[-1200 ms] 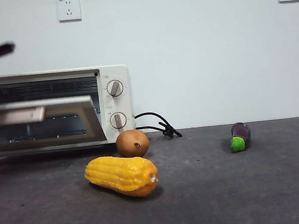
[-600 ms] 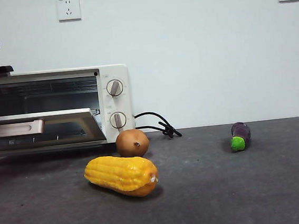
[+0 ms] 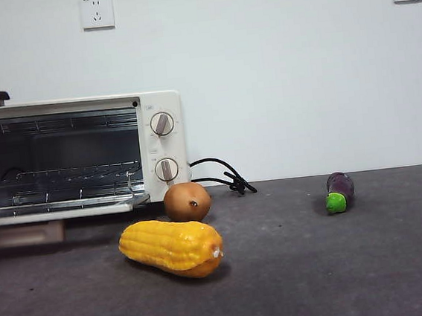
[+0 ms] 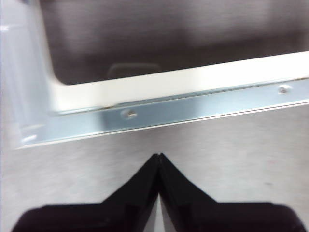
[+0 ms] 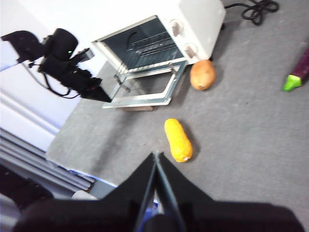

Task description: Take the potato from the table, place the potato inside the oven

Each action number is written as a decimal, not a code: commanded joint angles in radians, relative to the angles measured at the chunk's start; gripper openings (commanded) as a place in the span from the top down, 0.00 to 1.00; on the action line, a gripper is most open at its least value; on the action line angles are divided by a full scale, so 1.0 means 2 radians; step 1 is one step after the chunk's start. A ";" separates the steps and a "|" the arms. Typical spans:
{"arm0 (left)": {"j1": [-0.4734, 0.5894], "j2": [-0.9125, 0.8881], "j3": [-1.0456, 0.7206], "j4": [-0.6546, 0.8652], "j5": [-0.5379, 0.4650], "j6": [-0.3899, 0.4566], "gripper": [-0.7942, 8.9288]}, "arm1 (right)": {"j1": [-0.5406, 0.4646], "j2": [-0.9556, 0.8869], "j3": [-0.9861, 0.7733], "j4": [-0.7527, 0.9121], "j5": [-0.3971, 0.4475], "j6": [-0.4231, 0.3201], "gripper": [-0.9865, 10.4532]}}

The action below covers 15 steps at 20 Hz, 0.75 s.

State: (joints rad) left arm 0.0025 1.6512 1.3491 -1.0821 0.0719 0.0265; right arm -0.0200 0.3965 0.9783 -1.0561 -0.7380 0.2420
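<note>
The oven stands wide open, its door folded flat down onto the table, wire rack showing inside. The potato sits on the table just beside the oven's front right corner, under the knobs — nothing touching it. In front of it lies the corn cob, and well off to the right, the eggplant. The left gripper hangs over the outer edge of the lowered door, jaws pressed together, nothing between them. The right gripper waits high above the table — jaws closed too, empty, looking down on the whole scene.
</note>
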 commanded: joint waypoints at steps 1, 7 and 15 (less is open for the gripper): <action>-0.002 0.000 0.001 0.000 0.041 0.007 0.92 | 0.000 0.000 0.000 0.015 -0.016 -0.006 0.91; -0.005 -0.081 0.001 0.014 0.086 0.028 0.92 | 0.000 0.060 0.002 0.156 -0.135 0.078 0.89; -0.005 -0.296 0.001 0.018 0.085 0.035 0.92 | 0.054 0.230 0.122 0.198 -0.112 0.087 0.74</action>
State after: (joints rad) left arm -0.0044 1.0630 1.3502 -1.0527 0.2394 0.0860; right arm 0.0826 0.8513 1.2163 -0.6704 -0.9585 0.4118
